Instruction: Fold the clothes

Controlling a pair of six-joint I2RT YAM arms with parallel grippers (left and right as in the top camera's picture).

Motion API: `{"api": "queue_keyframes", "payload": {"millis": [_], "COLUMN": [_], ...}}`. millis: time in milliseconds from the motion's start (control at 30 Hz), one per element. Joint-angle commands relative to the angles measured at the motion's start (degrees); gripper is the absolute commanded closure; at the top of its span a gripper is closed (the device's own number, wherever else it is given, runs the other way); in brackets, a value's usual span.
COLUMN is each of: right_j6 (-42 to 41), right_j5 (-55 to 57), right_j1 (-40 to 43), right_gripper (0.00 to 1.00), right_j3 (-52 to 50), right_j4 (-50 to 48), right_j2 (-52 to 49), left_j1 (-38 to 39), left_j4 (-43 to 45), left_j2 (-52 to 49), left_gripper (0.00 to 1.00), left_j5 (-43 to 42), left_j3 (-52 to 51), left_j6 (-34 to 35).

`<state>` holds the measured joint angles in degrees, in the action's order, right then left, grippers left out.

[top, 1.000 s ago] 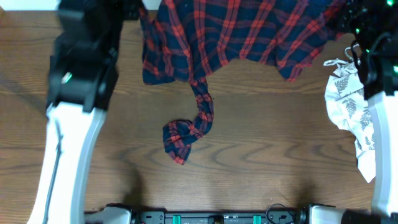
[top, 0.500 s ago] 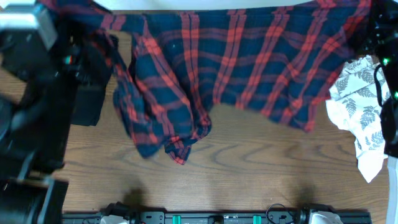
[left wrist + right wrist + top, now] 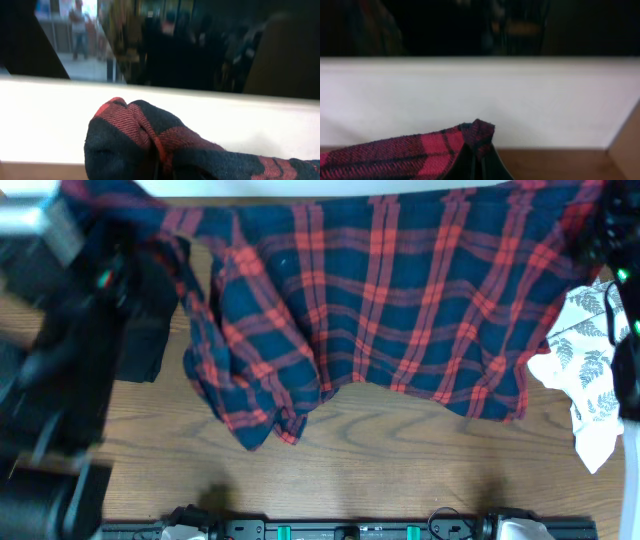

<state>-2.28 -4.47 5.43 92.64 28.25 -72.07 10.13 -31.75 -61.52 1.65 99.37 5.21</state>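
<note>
The red-and-navy plaid shirt [image 3: 400, 300] hangs stretched wide across the far half of the table in the overhead view, one sleeve drooping at the left [image 3: 235, 390]. My left gripper [image 3: 159, 167] is shut on a bunched corner of the plaid shirt [image 3: 135, 135], which fills the lower part of the left wrist view. My right gripper [image 3: 476, 162] is shut on another plaid corner [image 3: 420, 150]. Both arms are raised near the camera at the left [image 3: 70, 360] and right [image 3: 625, 330] edges. A white leaf-print garment [image 3: 585, 370] lies at the right.
A black object [image 3: 145, 345] lies at the left on the brown wooden table [image 3: 400, 470]. A white wall or board runs behind the table's far edge [image 3: 470, 95]. A black rail with green parts [image 3: 340, 530] runs along the near edge.
The shirt has been lifted and spread much wider, now hanging lower toward the near side. The dangling sleeve has moved left. Both arms rose toward the camera.
</note>
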Motion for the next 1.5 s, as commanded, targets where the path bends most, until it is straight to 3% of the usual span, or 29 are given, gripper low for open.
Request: {"api": "queue_keyframes", "payload": {"millis": [0,133,300,367,500,633,867,1133,1467], "right_j6": [2.1,3.1,0.5,-1.4,-5.4,-2.2,-1.7,0.1,0.2], "right_j5": [9.6,8.5,10.6,10.8,10.2,10.0,10.0,10.0,10.0], "right_j1": [1.8,1.8,2.1,2.7,4.8,5.1,5.1,5.1,5.1], "right_gripper": [0.99,0.99,0.99,0.99,0.99,0.99,0.99,0.99,0.99], "right_j3": [-0.7,-0.7,0.8,4.8,16.1,23.0,23.5,23.5,23.5], "right_j4": [0.4,-5.1,-19.1,-20.1,-15.9,-13.4,-10.1,-2.5,2.8], "right_j2": [-8.4,-17.0,-23.2,-23.0,-22.3,-22.2,-22.7,-24.5,-21.1], "left_j1": [-2.0,-2.0,-2.1,-2.1,-2.1,-2.1,-2.1,-3.1,-3.6], "left_j4": [1.1,9.4,44.2,48.9,41.9,38.0,36.4,17.3,4.9], "left_j2": [-8.1,-20.0,-35.4,-37.8,-38.2,-36.7,-35.5,-35.4,-29.3], "left_gripper": [0.94,0.94,0.94,0.95,0.94,0.94,0.94,0.94,0.94], "left_j5": [4.8,3.2,4.4,6.7,6.4,5.1,5.2,5.2,5.2], "left_j3": [1.4,1.4,3.4,9.1,21.4,25.5,25.5,25.5,25.5], "left_j6": [2.6,2.4,-8.1,-7.9,-5.2,-5.2,-6.1,-8.6,-7.9]}}
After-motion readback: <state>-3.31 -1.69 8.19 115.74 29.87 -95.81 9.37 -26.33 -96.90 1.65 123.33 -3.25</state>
